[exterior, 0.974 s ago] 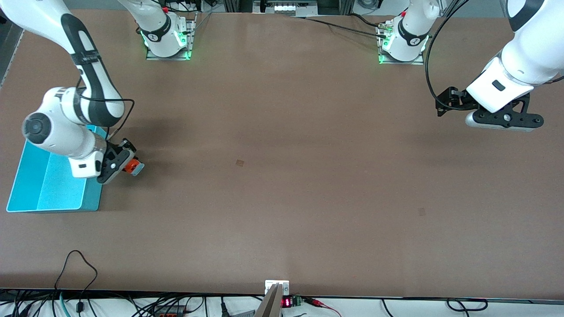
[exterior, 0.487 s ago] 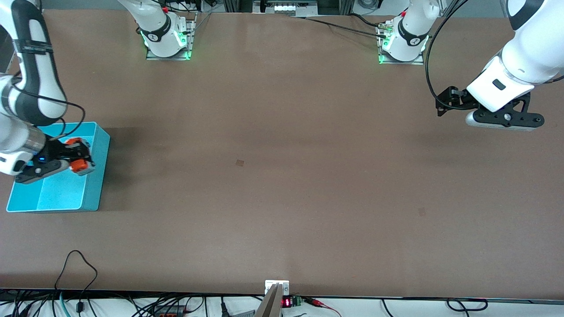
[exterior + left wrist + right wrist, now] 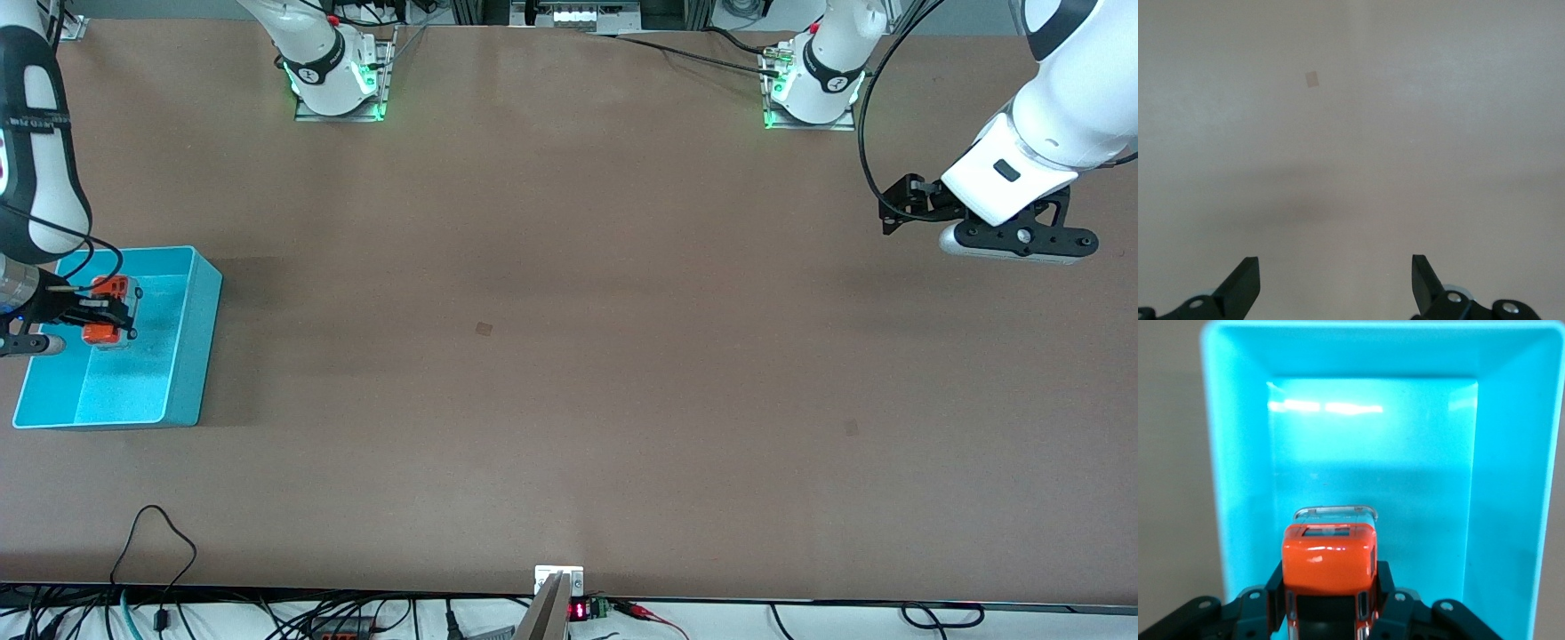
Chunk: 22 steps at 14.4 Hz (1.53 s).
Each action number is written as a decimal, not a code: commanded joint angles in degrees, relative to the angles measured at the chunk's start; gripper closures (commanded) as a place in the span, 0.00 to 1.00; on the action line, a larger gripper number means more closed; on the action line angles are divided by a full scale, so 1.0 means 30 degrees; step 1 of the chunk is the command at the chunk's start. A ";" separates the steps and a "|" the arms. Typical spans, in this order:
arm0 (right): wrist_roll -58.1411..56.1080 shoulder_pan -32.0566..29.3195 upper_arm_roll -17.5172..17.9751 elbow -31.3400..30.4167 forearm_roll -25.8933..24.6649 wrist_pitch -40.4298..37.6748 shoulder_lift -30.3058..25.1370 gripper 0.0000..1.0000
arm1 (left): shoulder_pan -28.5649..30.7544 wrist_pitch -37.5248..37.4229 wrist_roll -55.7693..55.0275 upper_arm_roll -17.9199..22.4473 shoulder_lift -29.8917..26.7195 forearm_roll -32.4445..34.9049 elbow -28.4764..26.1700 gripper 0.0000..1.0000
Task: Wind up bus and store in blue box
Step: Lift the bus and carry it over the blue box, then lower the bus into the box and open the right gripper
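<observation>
My right gripper (image 3: 105, 313) is shut on the small orange bus (image 3: 110, 311) and holds it over the inside of the blue box (image 3: 201, 356), which stands at the right arm's end of the table. In the right wrist view the bus (image 3: 1330, 565) sits clamped between the two black fingers (image 3: 1390, 587), above the box floor (image 3: 1405, 473). My left gripper (image 3: 1013, 244) hangs in the air over bare table at the left arm's end; in the left wrist view its gripper (image 3: 1335, 283) is wide open and empty.
A small tan patch (image 3: 484, 328) lies mid-table and another (image 3: 851, 428) lies toward the left arm's end. Cables (image 3: 156, 533) run along the table edge nearest the camera. The arm bases (image 3: 338, 76) stand along the farthest edge.
My right gripper has carried the bus from beside the box's outer wall to over its inside, toward the right arm's end. The left arm has not moved.
</observation>
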 commanded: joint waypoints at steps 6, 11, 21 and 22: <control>0.0058 -0.0704 -0.0162 0.0301 0.0156 0.2226 0.2558 0.86 | 0.0067 -0.0622 -0.0212 -0.0106 -0.0136 0.0265 0.0225 0.00; -0.0031 -0.0764 -0.0162 0.0301 0.0156 0.2374 0.2735 0.10 | 0.0067 -0.0709 -0.0212 -0.0106 -0.0107 0.0265 0.0343 0.00; -0.1466 -0.0384 0.0014 0.0505 0.0332 -0.0725 -0.2267 0.00 | 0.0066 -0.0651 -0.0212 -0.0106 -0.0078 0.0265 0.0372 0.00; -0.1466 -0.0180 0.0043 0.0506 0.0332 -0.1370 -0.3115 0.00 | 0.0067 -0.0651 -0.0212 -0.0106 -0.0078 0.0265 0.0372 0.00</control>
